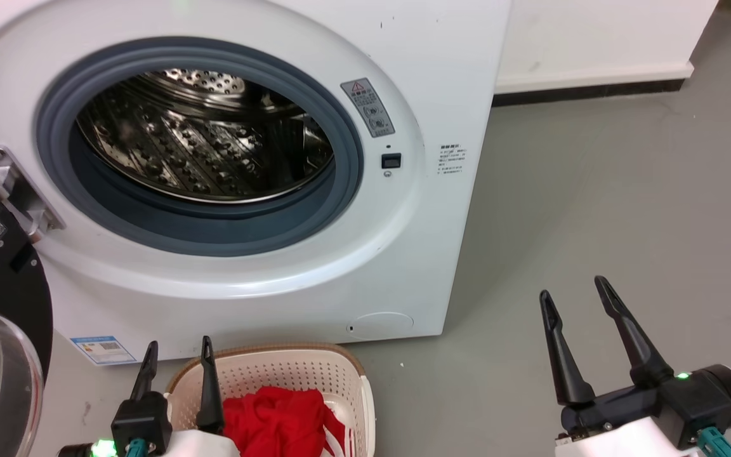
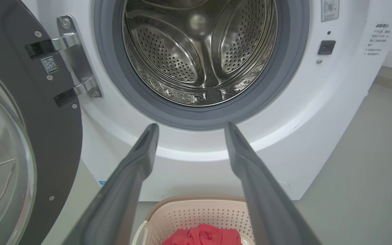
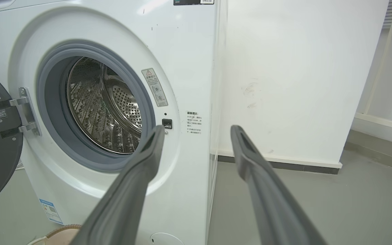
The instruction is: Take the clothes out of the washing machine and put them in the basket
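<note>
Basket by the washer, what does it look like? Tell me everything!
The cream-white plastic basket with rounded corners has walls full of small holes and a brown rim. It stands upright on the grey floor, just in front of the white washing machine. Crumpled red clothes lie inside it.

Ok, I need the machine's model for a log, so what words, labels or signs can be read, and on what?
Grey sticker on the washing machine: a red warning triangle; its print too small to read.
Printed block right of the porthole: too small to read.
Blue label low on the front: blurred.
QR sticker on the door: no words.
No brand or number legible.
</note>
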